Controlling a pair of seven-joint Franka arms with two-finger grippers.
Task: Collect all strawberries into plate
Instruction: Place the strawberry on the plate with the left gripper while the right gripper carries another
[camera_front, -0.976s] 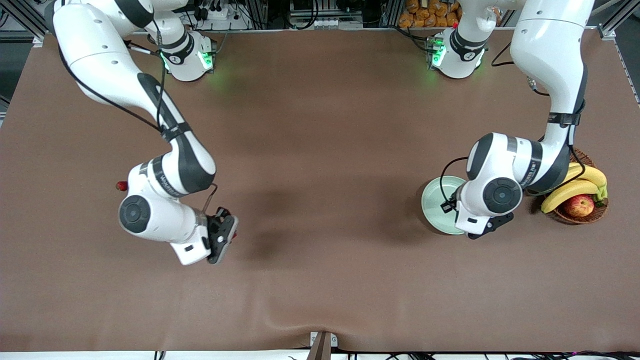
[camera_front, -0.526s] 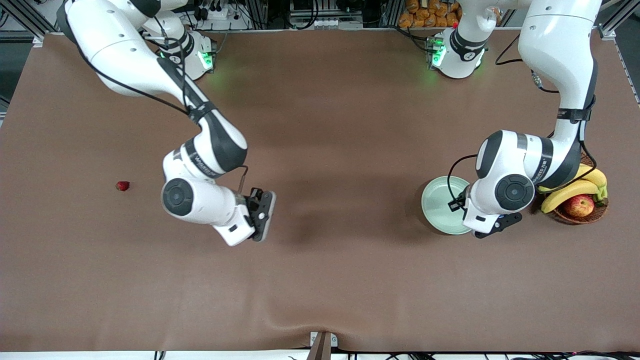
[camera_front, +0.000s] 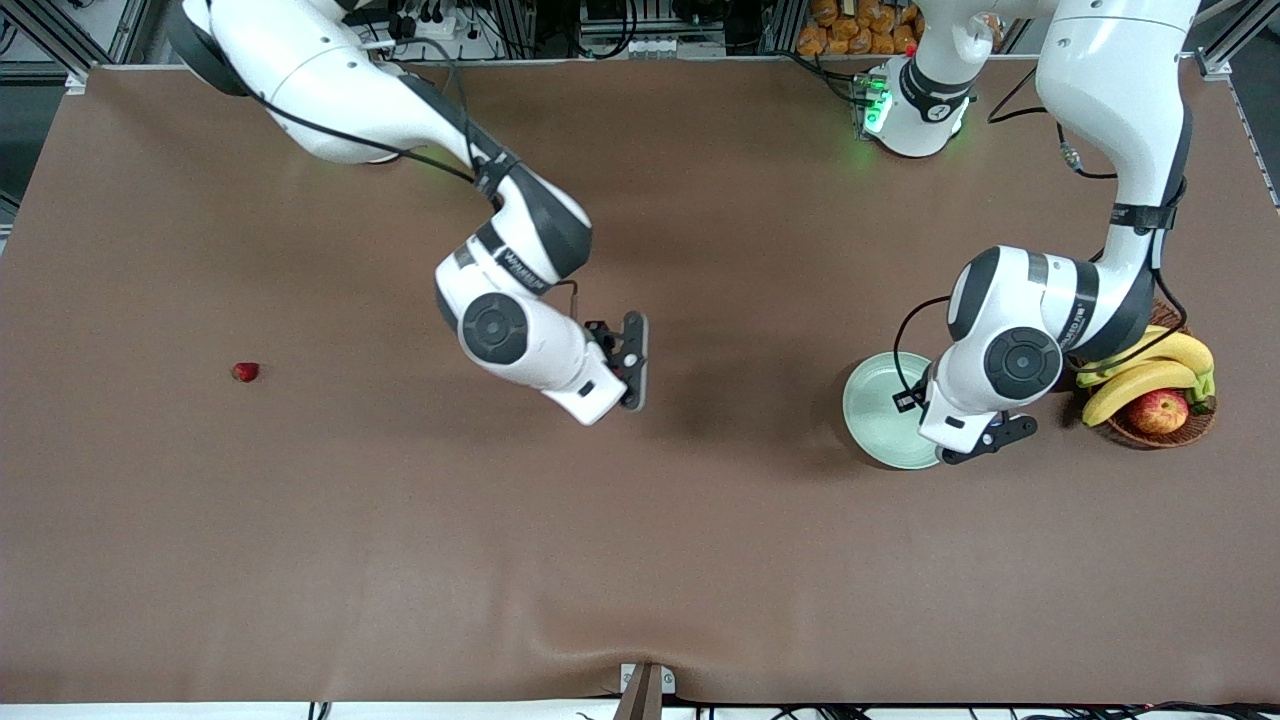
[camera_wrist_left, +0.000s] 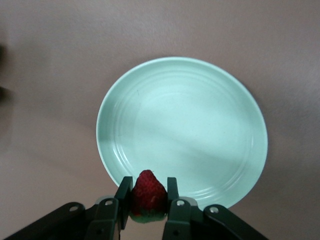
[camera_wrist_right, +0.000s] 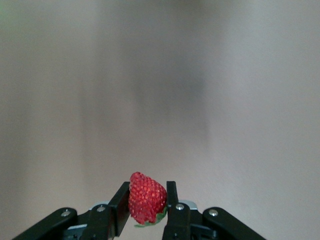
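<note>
1. Here, the left tool (camera_wrist_left: 148, 212) hangs over the plate (camera_front: 868, 415), at the rim toward the basket; its fingers (camera_wrist_left: 124, 196) pinch a berry (camera_wrist_left: 148, 196).
2. In the left wrist view that berry sits upright between the two pads, pointed end up, green leaves at the bottom, over the inner edge of the plate's rim.
3. The plate itself (camera_wrist_left: 200, 125) is pale mint green, round and shallow, with faint rings inside; it lies flat on the desk (camera_front: 640, 540) toward the left arm's end.
4. The left tool can be partly made out in the front view, but the arm's wrist covers its berry and part of the plate.
5. The right tool (camera_wrist_right: 148, 212) is up in the air over bare desk near the middle; the right arm reaches out from its base toward the centre.
6. Its fingers (camera_wrist_right: 171, 197) are pressed onto a second berry (camera_wrist_right: 146, 197), bright red and seeded, with a bit of green leaf showing at the lower edge.
7. In the front view the right tool (camera_front: 630, 365) shows as a dark block at the end of the white wrist, with the berry hidden.
8. A third berry (camera_front: 245, 372) lies alone on the desk toward the right arm's end, well apart from both tools and from the plate.
9. A wicker basket (camera_front: 1190, 425) stands just beside the plate at the left arm's end, holding bananas (camera_front: 1140, 380) and an apple (camera_front: 1158, 410).
</note>
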